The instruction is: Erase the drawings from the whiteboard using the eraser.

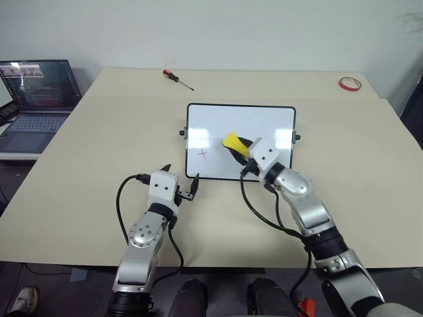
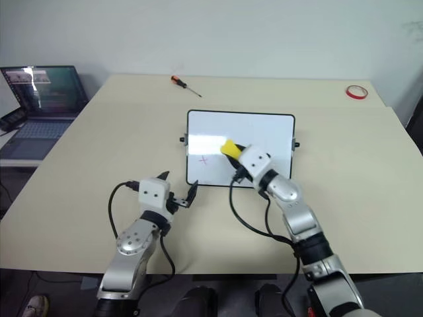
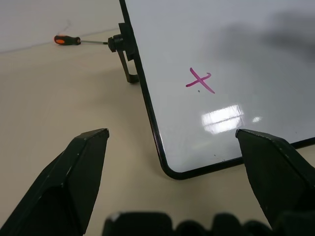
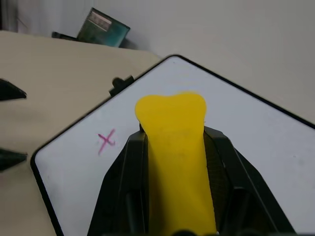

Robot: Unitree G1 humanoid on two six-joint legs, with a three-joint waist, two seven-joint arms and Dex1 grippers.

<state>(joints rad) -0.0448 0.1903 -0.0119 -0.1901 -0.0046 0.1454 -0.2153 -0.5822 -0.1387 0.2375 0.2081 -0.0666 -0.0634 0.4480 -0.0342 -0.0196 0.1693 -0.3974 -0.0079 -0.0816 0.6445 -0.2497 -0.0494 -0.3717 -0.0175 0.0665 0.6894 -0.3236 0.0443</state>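
Whiteboard [image 1: 264, 119] lies mid-table, well apart from every table [image 1: 99, 145] edge, with bare tabletop on all sides. One drawing [image 1: 203, 153], a red cross, marks its near-left part. Right gripper [image 1: 239, 146], over the board's middle, pinches the single yellow eraser [image 1: 233, 142] between its two fingers. Left gripper [image 1: 182, 181] hangs by the board's near-left corner, its two fingers spread wide and holding nothing. One screwdriver [image 1: 177, 78] and one tape ring [image 1: 349, 84] lie near the far edge; one laptop [image 1: 33, 99] sits off the left side.
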